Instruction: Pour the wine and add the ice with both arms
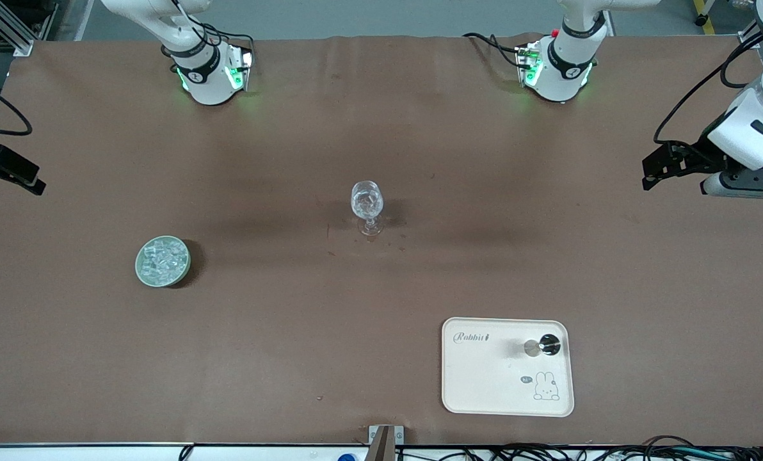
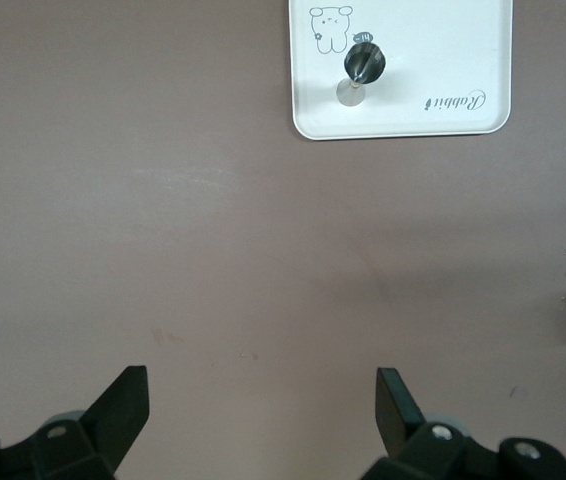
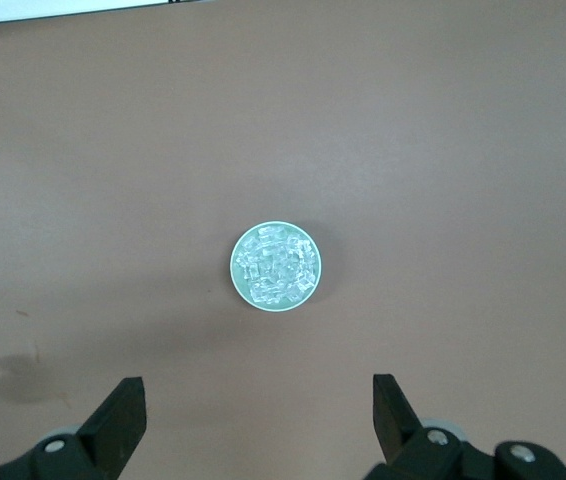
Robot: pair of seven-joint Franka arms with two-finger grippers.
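We see a brown table (image 1: 381,307). On a cream tray (image 2: 463,60), ahead of the left gripper (image 2: 263,400)'s wide-open jaws, stands a small shiny stemmed cup (image 2: 363,65). The right gripper (image 3: 258,405), jaws also spread, hangs over a green bowl (image 3: 236,262) of ice (image 3: 278,267): slippery, light cubes, probably best pinched singly. Only the front view shows the whole fragile stemmed glass (image 1: 367,203).

Even overhead light, soft shadows
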